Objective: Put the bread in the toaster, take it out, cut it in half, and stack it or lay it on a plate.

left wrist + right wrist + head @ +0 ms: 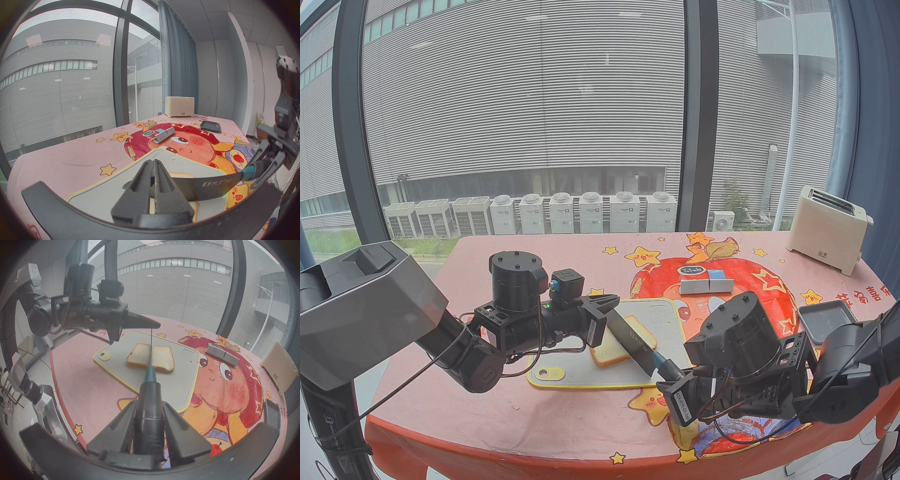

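Bread (607, 354) is lying flat on the pale cutting board (575, 370), in the gap between the two sets of fingers and just below the tips of the left ones. It is looking uncut as far as I can see, so I am judging the cutting step to be only beginning.

Starting at the left, the left fingers (142, 184) are pressing together with only a thin slit between them and are gripping nothing I can make out. Their tips are hanging right at the far end of the knife (634, 342), though I cannot tell whether they are touching its spine. The blade is standing on edge and crossing the slice near its middle. It is running from the left fingertips back to the right fingers (184, 432), which are clamping tightly around the dark handle, with its teal collar poking out just ahead of them. Beyond the right fingers a dark tray (824, 320) is sitting on the tabletop (487, 406). Farther out on that side the toaster (828, 228) is standing well apart from both arms.

Nothing is pinning the slice, so a sawing stroke could end up dragging it along the board instead of parting it. A straight push could be squashing the soft crumb. If the left fingers are bearing unevenly on the blade's end, the knife may start tilting, giving unequal halves or twisting the handle inside the right fingers. The board itself may also go sliding on the cloth.
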Motion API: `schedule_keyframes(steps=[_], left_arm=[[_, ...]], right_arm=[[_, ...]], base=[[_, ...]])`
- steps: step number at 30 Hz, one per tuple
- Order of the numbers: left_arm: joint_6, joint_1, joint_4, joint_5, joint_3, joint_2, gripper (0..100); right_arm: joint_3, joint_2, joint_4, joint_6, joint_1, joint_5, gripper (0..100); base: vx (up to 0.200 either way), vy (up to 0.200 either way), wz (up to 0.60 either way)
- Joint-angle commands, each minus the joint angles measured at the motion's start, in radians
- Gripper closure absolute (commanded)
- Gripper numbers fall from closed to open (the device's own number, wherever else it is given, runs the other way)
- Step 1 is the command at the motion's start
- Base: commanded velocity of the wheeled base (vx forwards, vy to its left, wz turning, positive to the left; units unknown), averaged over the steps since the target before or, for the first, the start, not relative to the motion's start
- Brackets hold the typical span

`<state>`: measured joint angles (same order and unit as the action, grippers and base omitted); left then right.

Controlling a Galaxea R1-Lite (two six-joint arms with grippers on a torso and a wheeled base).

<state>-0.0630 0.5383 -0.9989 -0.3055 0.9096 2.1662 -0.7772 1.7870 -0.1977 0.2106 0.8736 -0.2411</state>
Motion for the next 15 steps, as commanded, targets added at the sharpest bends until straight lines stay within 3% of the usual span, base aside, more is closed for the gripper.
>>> schedule_keyframes(steps=[1, 15], left_arm=[[0.000, 0.002, -0.009, 0.000, -0.023, -0.002, 100], [0.000, 0.003, -0.010, 0.000, -0.017, -0.002, 100]], right_arm=[[0.001, -0.049, 0.000, 0.000, 0.001, 0.000, 100], [0.001, -0.038, 0.000, 0.001, 0.001, -0.001, 100]], base=[[0.000, 0.000, 0.00], [0.000, 0.000, 0.00]])
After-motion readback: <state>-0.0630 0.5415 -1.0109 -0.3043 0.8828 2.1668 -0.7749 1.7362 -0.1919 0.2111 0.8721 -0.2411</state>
